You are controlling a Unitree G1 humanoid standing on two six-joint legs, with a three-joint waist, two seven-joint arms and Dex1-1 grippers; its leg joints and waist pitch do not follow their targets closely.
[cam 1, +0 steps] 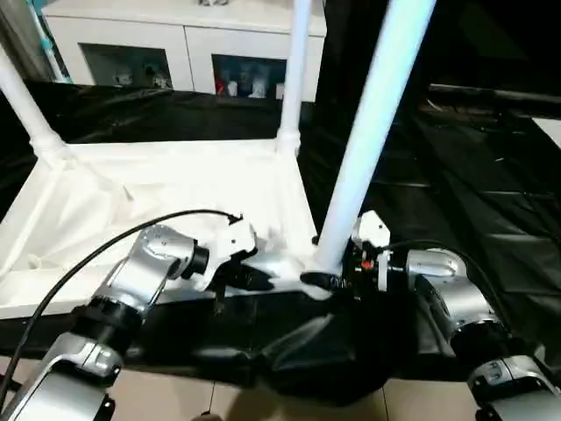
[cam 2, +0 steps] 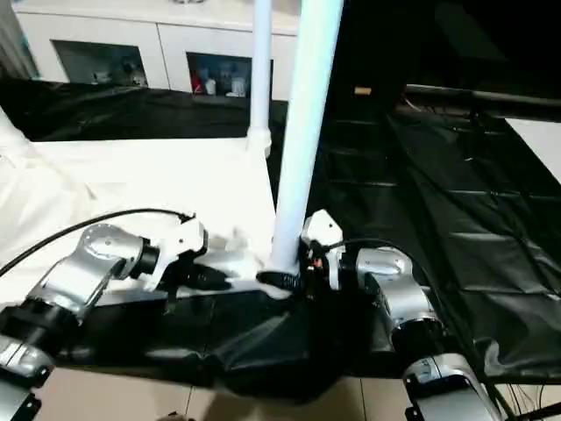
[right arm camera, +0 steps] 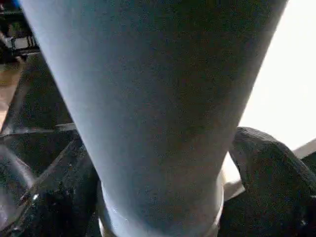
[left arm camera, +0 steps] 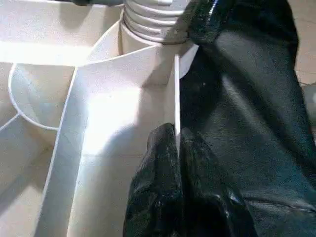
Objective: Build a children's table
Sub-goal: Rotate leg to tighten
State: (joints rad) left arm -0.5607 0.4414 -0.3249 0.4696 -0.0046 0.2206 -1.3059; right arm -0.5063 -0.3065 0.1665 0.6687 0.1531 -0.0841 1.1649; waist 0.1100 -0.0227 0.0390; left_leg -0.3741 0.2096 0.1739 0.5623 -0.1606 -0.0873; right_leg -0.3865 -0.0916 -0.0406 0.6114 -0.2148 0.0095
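The children's table lies upside down on black sheeting, its white square top (cam 1: 158, 193) showing the ribbed underside. One leg (cam 1: 24, 101) stands in the far left socket and another leg (cam 1: 294, 79) in the far right one. A third leg (cam 1: 372, 132) rises from the near right corner, leaning a little to the right. My right gripper (cam 1: 329, 279) is shut around its base, with one black finger (right arm camera: 266, 168) on each side of the tube (right arm camera: 158, 98). My left gripper (cam 1: 254, 279) is shut on the top's thin front rim (left arm camera: 176, 98) beside that corner socket (left arm camera: 148, 22).
A white cabinet with glass doors (cam 1: 175, 48) stands behind the work. Black sheeting (cam 1: 473, 193) covers the surface to the right and hangs over the front edge. Pale floor tiles (cam 1: 263, 405) show below. A black cable (cam 1: 105, 247) arcs over my left forearm.
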